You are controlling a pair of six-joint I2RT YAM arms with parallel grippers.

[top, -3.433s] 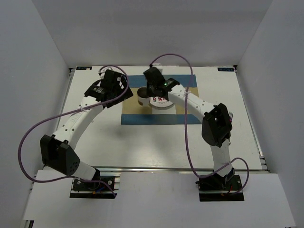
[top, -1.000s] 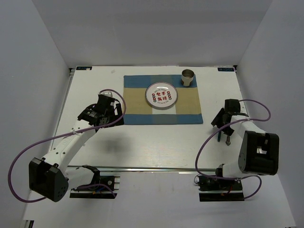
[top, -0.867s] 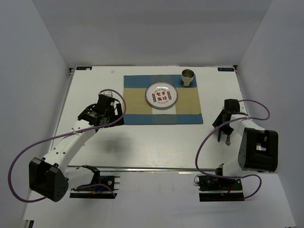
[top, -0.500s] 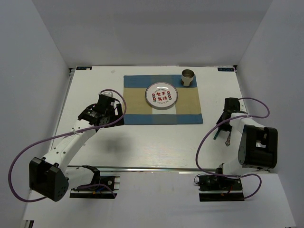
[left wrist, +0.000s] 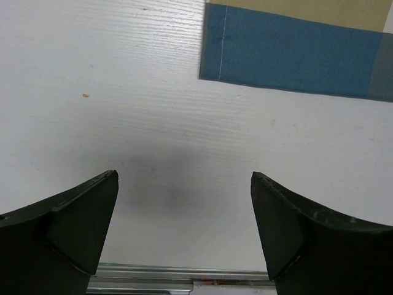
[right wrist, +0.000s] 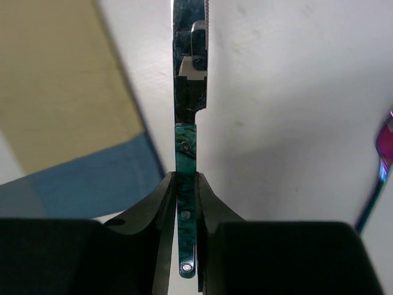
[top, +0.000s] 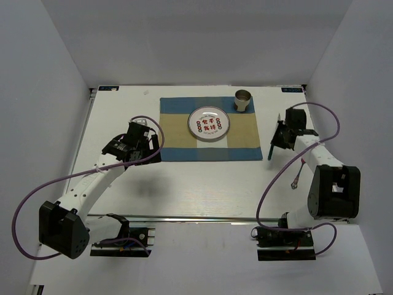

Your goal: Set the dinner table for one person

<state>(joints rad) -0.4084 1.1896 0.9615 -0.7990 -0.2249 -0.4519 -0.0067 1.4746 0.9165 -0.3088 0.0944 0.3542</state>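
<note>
The white bench [top: 184, 190], rigid and heavy, spans the whole view beneath both arms. The limp placemat [top: 184, 153] lies toward its far side. The left claw [left wrist: 184, 184] hangs released over bare bench. The right claw [right wrist: 186, 184] is clenched on the knife [right wrist: 186, 141] just beside the mat's right edge (light, stiff and probably slick, so its green handle is the sensible hold).

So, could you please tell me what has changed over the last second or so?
The right gripper, shut on the green-handled knife, has carried it away from the other utensil, toward the far side, to just beside the right edge of the placemat. The left gripper, open, and the plate and cup have not moved.
</note>
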